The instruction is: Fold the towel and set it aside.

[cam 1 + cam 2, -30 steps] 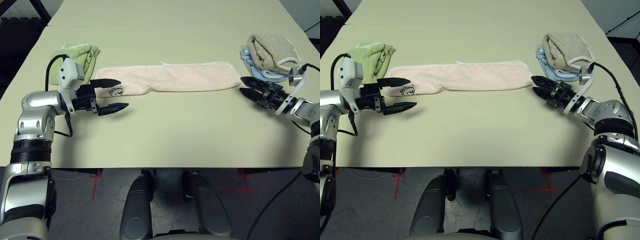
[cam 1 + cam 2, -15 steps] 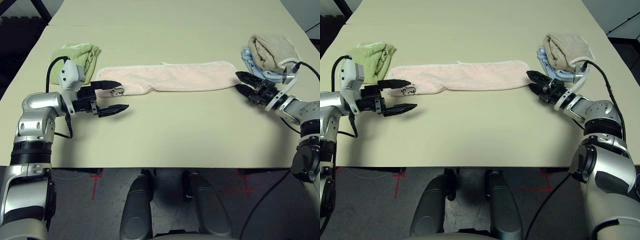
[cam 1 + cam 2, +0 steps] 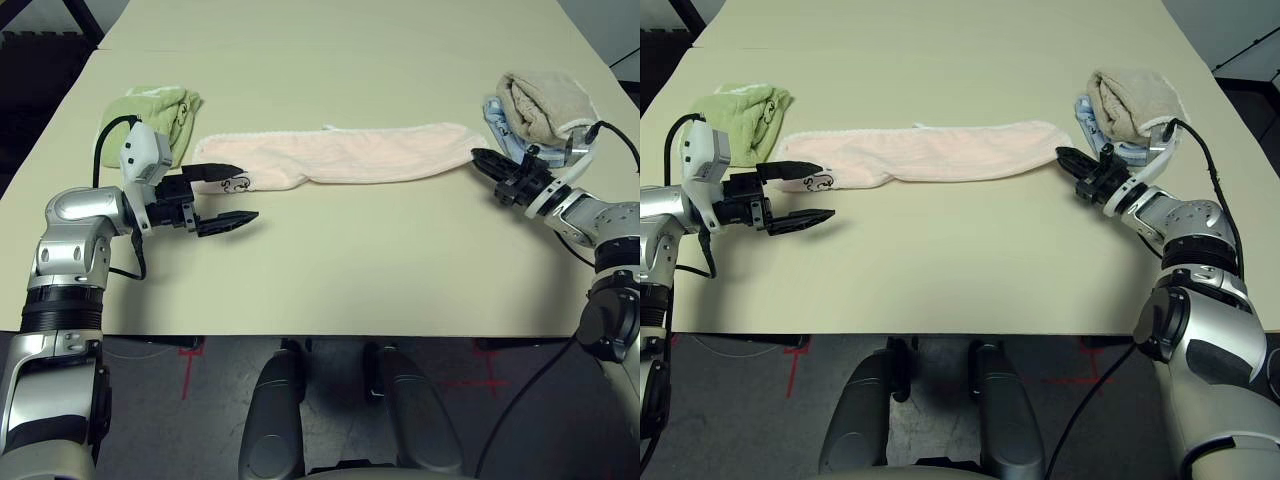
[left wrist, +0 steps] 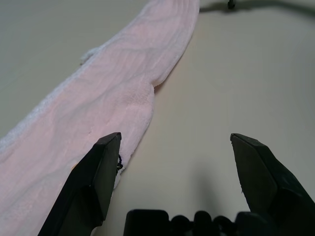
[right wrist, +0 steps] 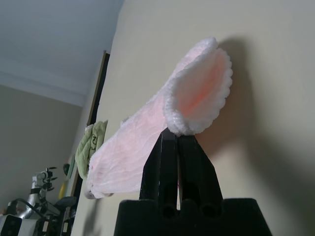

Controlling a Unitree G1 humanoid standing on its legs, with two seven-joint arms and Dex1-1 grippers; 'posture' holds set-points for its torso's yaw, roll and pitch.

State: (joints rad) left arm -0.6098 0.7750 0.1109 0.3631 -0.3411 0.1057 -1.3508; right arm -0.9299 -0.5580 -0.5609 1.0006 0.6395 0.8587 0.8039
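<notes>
The towel point(image 3: 345, 157) is lying stretched left to right across the worktop point(image 3: 330, 270). A second towel point(image 3: 160, 108) is sitting just behind its left end, a pile of two more towels point(image 3: 540, 105) just behind its right end, with the left gripper point(image 3: 226, 193) and right gripper point(image 3: 480, 158) at either end

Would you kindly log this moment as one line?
right gripper: shut on towel end | left gripper: open at other end | towel: folded lengthwise
</notes>
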